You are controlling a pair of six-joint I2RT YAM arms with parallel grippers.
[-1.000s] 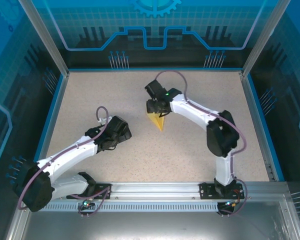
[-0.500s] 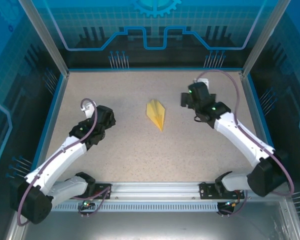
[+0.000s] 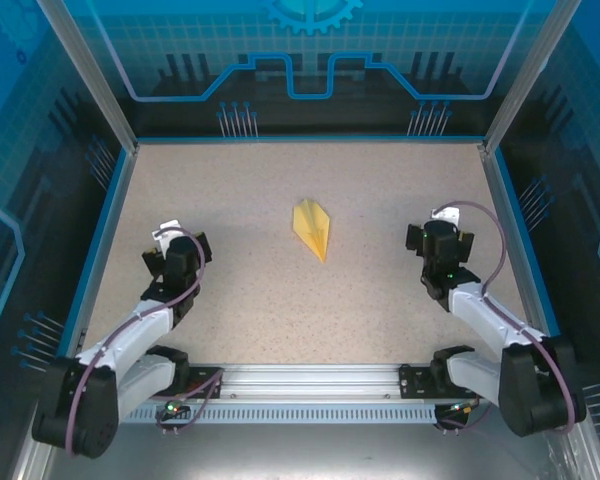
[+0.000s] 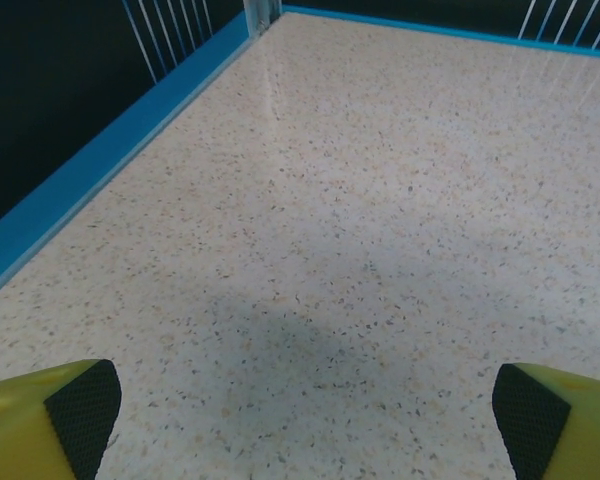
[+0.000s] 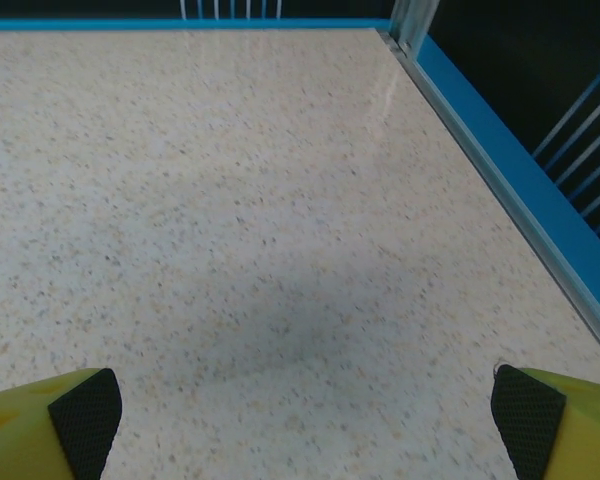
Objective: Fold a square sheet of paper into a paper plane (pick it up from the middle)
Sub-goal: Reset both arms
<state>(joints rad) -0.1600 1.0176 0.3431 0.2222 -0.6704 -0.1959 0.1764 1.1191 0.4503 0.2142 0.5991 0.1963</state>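
In the top view, the paper plane [image 3: 313,228] lies flat just above the centre of the frame, with its sharp tip towards the bottom. It is alone on the speckled table [image 3: 280,320]. The left gripper [image 3: 172,250] is at the left and the right gripper [image 3: 442,241] at the right, both well apart from the plane.

In the left wrist view, the black pads [image 4: 83,415] stand at the two bottom corners, wide apart, with nothing between them.

In the right wrist view, the pads [image 5: 85,415] are spread the same way, holding nothing.

We judge that the folding is finished. The next move probably calls only for resting the arms.
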